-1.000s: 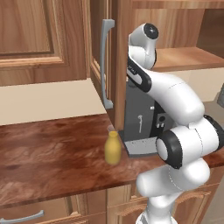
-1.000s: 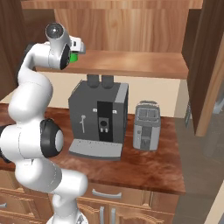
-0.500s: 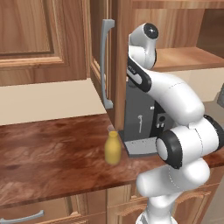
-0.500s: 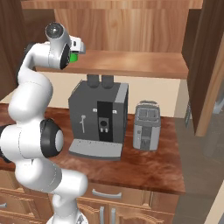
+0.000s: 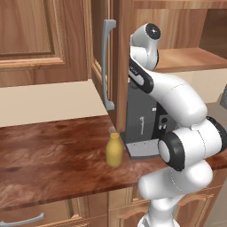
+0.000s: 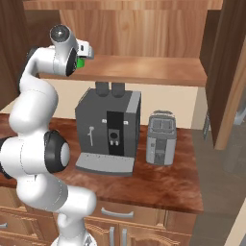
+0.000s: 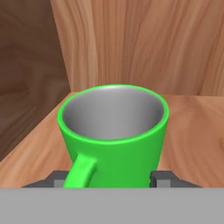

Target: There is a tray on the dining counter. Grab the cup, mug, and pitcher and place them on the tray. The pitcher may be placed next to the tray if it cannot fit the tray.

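I see the mug (image 7: 113,135) upright on the cabinet shelf (image 6: 144,69), my gripper (image 7: 109,178) straddling its rigid, probably slick body with fingers against both sides, handle toward me at left.

Legible text and markings: none.
No lettering, brand, number or sign can be read on the mug (image 7: 114,131), the coffee machine (image 6: 108,131) or the cabinet door (image 5: 103,57).
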Controlling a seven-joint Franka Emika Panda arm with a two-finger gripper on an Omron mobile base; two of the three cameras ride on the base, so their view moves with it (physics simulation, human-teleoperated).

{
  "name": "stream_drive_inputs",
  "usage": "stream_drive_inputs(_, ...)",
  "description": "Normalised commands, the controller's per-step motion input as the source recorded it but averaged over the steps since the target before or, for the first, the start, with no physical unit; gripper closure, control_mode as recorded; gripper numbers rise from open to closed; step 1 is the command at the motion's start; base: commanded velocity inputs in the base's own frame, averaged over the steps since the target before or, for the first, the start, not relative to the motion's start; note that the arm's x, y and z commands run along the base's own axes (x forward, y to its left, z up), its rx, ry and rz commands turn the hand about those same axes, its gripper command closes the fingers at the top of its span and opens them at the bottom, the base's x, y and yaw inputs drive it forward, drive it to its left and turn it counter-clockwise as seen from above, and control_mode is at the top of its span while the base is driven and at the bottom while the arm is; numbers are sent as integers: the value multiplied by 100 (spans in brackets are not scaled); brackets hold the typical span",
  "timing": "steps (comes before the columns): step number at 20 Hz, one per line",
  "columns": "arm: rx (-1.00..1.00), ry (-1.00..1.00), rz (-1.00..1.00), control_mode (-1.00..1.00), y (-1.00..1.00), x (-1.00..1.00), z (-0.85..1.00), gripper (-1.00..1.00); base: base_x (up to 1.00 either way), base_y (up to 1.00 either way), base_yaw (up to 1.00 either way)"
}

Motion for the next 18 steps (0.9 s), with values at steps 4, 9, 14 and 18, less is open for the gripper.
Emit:
stream_drive_inputs(4,0,0,0,-100,0,0,0,100,0,0,0)
stream_drive_inputs(9,0,0,0,-100,0,0,0,100,0,0,0)
stream_drive_inputs(14,0,0,0,-100,-2,-1,0,100,0,0,0)
stream_drive_inputs(18,0,0,0,-100,-19,-10,0,100,0,0,0)
